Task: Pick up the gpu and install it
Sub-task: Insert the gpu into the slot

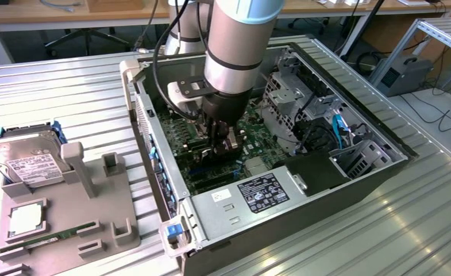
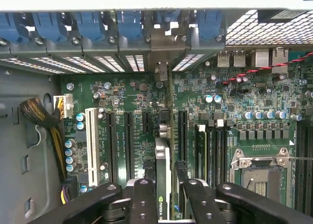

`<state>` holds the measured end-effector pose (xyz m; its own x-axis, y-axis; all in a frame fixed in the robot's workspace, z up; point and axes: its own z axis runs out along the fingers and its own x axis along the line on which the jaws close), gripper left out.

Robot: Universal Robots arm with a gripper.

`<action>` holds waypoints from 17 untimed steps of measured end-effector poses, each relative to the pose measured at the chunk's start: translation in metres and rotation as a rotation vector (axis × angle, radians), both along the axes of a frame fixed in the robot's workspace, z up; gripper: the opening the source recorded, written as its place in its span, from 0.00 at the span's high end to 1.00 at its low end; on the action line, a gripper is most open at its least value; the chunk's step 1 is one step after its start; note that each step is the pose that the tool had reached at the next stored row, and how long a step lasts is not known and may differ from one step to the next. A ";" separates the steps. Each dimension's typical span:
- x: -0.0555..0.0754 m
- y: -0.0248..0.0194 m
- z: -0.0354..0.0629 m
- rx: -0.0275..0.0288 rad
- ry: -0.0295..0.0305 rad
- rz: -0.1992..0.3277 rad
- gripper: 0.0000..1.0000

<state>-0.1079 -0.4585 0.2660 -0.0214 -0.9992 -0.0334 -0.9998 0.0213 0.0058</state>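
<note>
The gpu point(image 2: 164, 158) stands on edge in a slot of the motherboard point(image 2: 132, 94), seen end-on as a thin strip. Its silver bracket point(image 2: 161, 43) reaches the rear slot openings of the case. My gripper point(image 2: 165, 187) is straight over the card, with a black finger point(image 2: 144, 199) close against each face, shut on the card's upper edge. In the exterior view the arm reaches down into the open computer case point(image 1: 145, 75), and the gripper point(image 1: 223, 146) sits low over the motherboard.
On the exterior view's left, a grey holder point(image 1: 64, 230) carries a hard drive point(image 1: 26, 161), a processor chip point(image 1: 26, 218) and a green memory stick point(image 1: 49, 238). Inside the case are the power supply point(image 1: 263, 192), a drive cage point(image 1: 286, 98), the processor socket point(image 2: 259, 172) and braided cables point(image 2: 39, 116).
</note>
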 end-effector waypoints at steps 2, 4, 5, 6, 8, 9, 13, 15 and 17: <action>0.000 0.0000 0.0000 0.0000 0.0000 0.000 0.74; 0.000 0.0000 -0.0003 -0.0001 0.0001 0.000 0.74; 0.000 0.0000 -0.0004 0.0000 0.0001 0.000 0.74; 0.000 0.0000 -0.0009 0.0001 0.0000 0.000 0.74; 0.000 0.0000 -0.0014 0.0000 0.0000 0.000 0.74; 0.000 0.0000 -0.0015 0.0000 0.0000 0.000 0.74; -0.002 0.0000 -0.0015 0.0000 -0.0013 0.000 0.74; -0.003 0.0000 -0.0015 0.0000 -0.0017 0.000 0.74; -0.003 0.0000 -0.0015 0.0001 -0.0018 0.000 0.74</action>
